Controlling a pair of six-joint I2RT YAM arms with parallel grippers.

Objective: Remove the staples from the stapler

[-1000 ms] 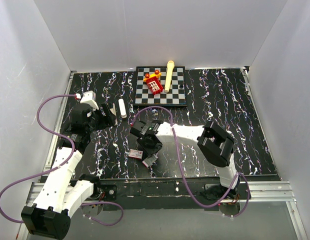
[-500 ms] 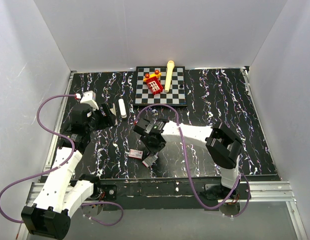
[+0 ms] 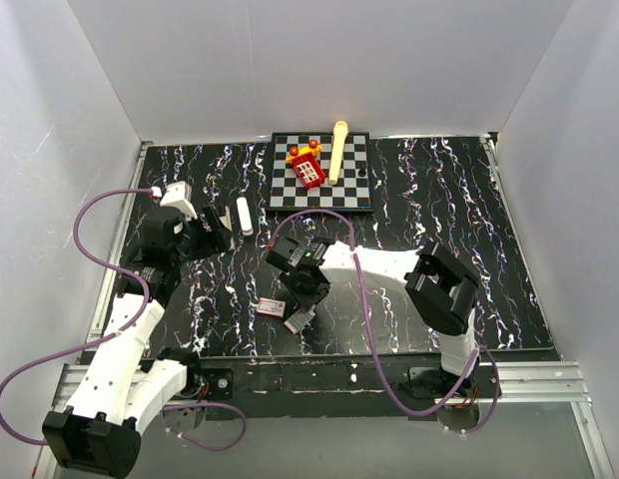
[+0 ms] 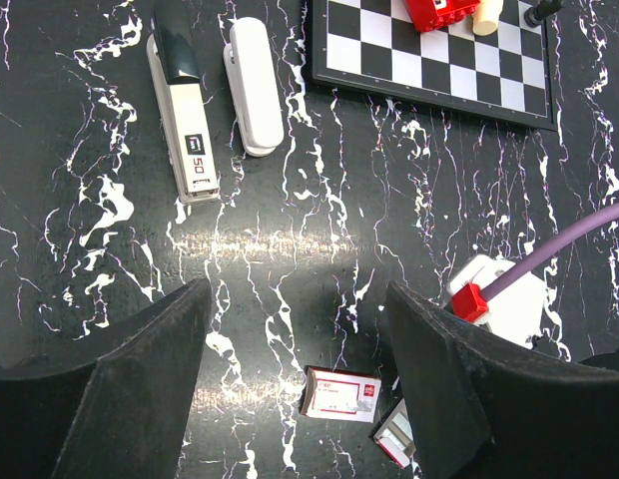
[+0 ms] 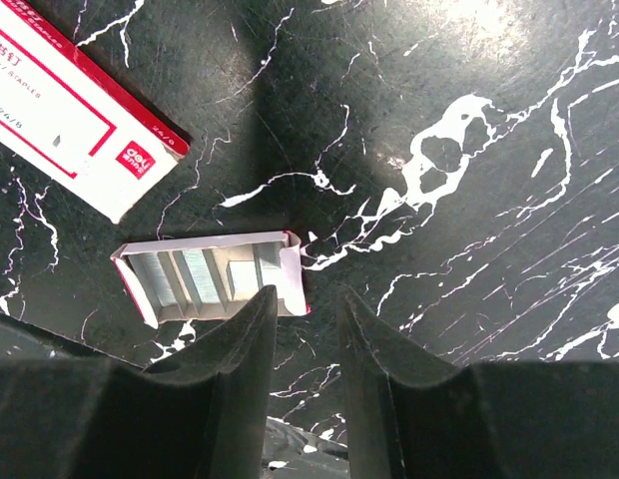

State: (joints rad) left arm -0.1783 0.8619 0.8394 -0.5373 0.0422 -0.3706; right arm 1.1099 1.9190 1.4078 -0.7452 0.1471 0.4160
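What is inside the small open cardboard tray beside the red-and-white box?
Silvery staple strips lie side by side in the tray. One finger of the right end effector covers part of its edge, so what lies there cannot be seen.

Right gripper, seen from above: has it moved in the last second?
Yes. The right gripper has shifted a little to the right, away from the red-and-white box, which has stayed in place.

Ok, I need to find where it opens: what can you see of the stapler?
The stapler is slim, silvery-grey metal with a black far end and a small black label. It lies flat and looks closed on the black marbled table, beside a white oblong piece, apart from it. Nothing else touches it.
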